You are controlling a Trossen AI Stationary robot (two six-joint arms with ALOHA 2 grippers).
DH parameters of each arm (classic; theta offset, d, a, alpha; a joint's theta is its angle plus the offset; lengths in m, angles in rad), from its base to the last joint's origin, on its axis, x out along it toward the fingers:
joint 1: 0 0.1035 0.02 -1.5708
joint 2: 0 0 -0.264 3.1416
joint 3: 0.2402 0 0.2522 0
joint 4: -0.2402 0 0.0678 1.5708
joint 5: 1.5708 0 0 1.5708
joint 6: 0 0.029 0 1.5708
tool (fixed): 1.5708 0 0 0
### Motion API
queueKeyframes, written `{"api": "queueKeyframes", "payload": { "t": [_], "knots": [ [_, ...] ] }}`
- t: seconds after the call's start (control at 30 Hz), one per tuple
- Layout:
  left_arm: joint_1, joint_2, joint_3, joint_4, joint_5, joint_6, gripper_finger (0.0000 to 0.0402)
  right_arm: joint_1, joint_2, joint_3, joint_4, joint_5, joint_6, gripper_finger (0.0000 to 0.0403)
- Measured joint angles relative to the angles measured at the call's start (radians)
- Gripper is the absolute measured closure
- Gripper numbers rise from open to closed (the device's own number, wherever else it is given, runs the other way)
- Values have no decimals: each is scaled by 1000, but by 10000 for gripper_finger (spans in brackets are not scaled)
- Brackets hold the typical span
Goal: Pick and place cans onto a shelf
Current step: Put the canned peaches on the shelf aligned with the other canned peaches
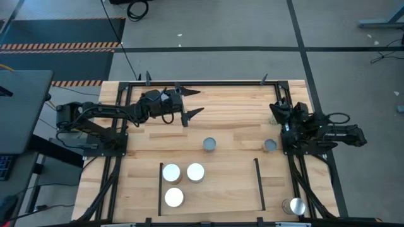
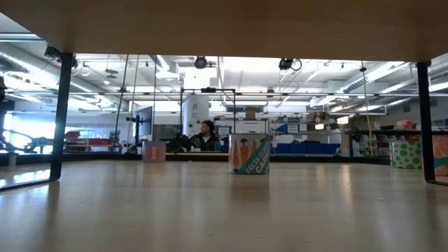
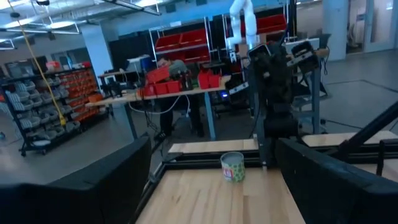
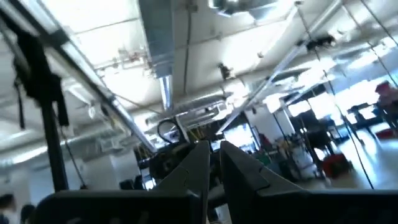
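Left claw (image 1: 189,104) hangs released, fingers spread wide, over the far part of the bench (image 1: 221,101), well apart from every can. Right claw (image 4: 213,163) is clenched on nothing, its fingers nearly touching and pointing up at the ceiling; that arm sits folded at the bench's right edge.

Three white-topped cans stand on the shelf (image 1: 221,189) at its left rail (image 1: 160,188): two side by side (image 1: 171,172) (image 1: 196,171), a third (image 1: 174,197) nearer the front. Two grey-topped cans stand just beyond the shelf, one (image 1: 209,144) past its middle, one (image 1: 269,145) past its right rail (image 1: 259,183). Another metal-topped can (image 1: 294,205) lies outside the right rail, by the bench's front corner. In the room behind, a person (image 2: 207,134) sits.
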Motion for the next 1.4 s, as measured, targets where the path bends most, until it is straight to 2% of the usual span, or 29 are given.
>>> {"api": "queueKeyframes", "payload": {
  "t": [0.1,0.27,0.37,0.63,0.83,1.0,1.2,1.3,1.4],
  "knots": [
    [-1,0,0,1,-26,1,51,20,43,121,-200,-13,-33,358],
    [1,0,0,-5,-36,1,51,85,259,379,-557,68,-30,374],
    [1,0,0,-5,-36,1,51,141,396,556,-763,71,14,386],
    [1,0,0,-5,-36,1,51,393,723,1010,-1301,69,172,398],
    [1,0,0,-5,-36,1,51,644,896,1212,-1579,101,368,398],
    [1,0,0,-5,-36,1,51,815,1058,1313,-1760,122,654,398],
    [1,0,0,-5,-36,1,51,976,1290,1459,-1988,20,925,398],
    [1,0,0,-5,-36,1,51,1024,1414,1494,-2079,-127,982,397],
    [1,0,0,-5,-36,1,51,1067,1517,1495,-2092,-283,1007,384]
  ]
}}
